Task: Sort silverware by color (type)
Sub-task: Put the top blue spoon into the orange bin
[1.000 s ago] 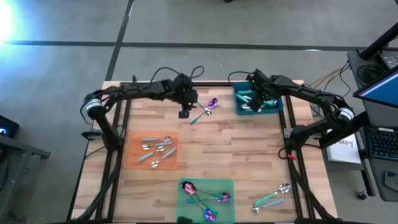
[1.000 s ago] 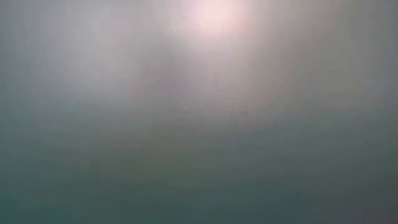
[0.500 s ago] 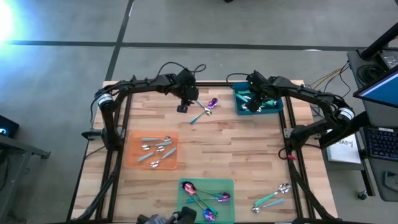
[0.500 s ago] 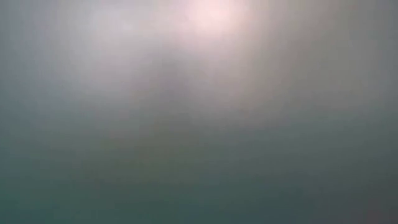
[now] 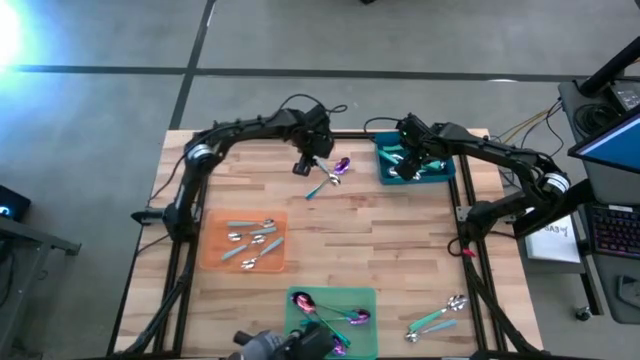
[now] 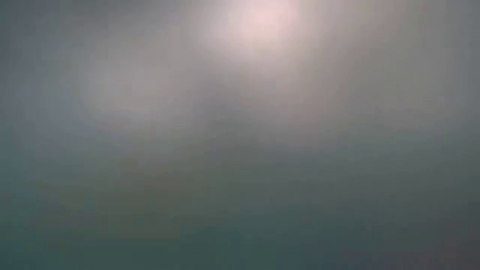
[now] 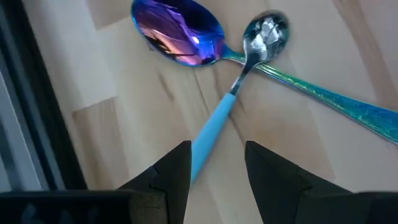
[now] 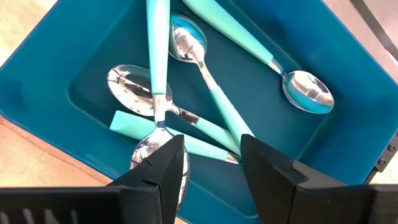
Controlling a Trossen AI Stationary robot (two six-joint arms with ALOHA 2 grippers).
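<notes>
**Two loose spoons under left gripper; right gripper over bin**

Wooden table (image 5: 380, 240) on a dark frame, grey floor around it; low view is a uniform haze, nothing readable.

Left gripper (image 7: 216, 163) sits at the far edge of the table, fingers spread with a gap between them and nothing pinched. Just ahead of it two utensils lie crossed on the bare wood: an iridescent purple spoon (image 7: 179, 32) with a teal-green handle, and a small silver spoon (image 7: 266, 31) with a pale blue handle. The blue handle runs down into the gap between the fingers; contact cannot be told. In the high view the pair lies just beside the gripper, left of the bin.

Right gripper (image 8: 211, 163) hangs over the teal bin (image 8: 348, 149) at the far right of the table, fingers parted, nothing between them. Several silver-headed spoons with teal handles (image 8: 214, 106) lie crossed inside the bin.

Orange mat (image 5: 212, 256), left side: silver spoons with pale handles. Green mat (image 5: 362, 296), near edge: purple-headed spoons. Near right corner: a few more loose spoons (image 5: 438, 318) on bare wood
</notes>
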